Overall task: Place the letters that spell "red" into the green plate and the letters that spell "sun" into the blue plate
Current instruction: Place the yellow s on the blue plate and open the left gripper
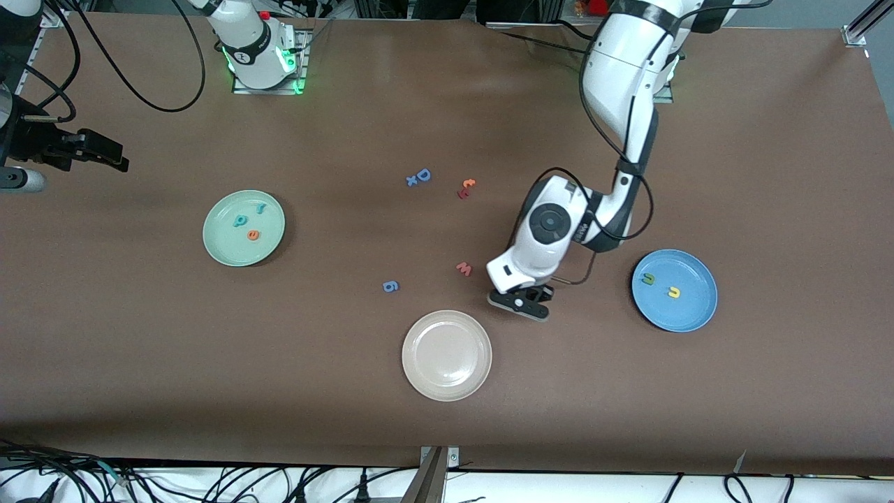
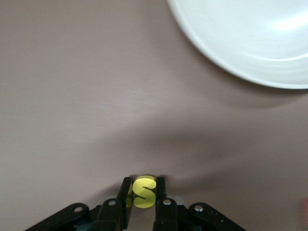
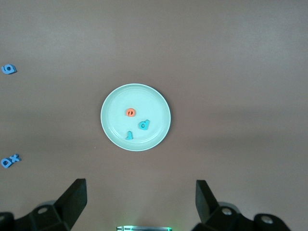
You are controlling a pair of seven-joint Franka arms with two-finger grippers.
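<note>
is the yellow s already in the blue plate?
No, the left end effector is shut on the yellow s; the blue plate holds two other letters.

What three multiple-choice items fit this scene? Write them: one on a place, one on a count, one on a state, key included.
1. The left gripper is
A. over the blue plate
B. beside the beige-white plate
C. up by its own base

2. Letters in the blue plate:
A. two
B. three
C. none

3. The left gripper is
A. open
B. shut on the yellow s
C. shut on nothing

Key: B, it is low at that plate's rim; A, a dark green letter and a yellow letter lie there; B, its fingers pinch the s.
</note>
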